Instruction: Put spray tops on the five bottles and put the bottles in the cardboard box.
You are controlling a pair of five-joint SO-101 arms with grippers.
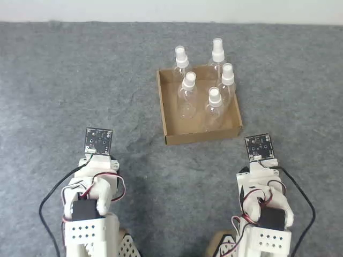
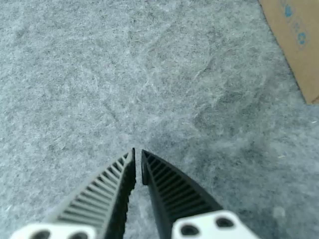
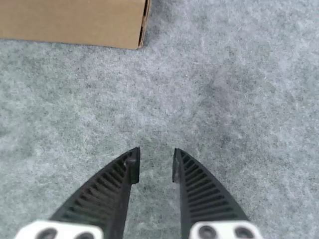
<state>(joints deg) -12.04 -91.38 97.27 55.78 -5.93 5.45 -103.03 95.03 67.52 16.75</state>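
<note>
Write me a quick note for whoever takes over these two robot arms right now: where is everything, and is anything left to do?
Left gripper: shut, empty, over the grey mat.
Right gripper: slightly open, empty, over the mat just short of the cardboard box.
Five bottles, each wearing a white spray top. Three clearly stand in the box. The back two sit at its far wall and look inside, though their bases are hidden.
Done: all tops on, boxing apparently complete.
Left: check the back two; otherwise probably nothing.
</note>
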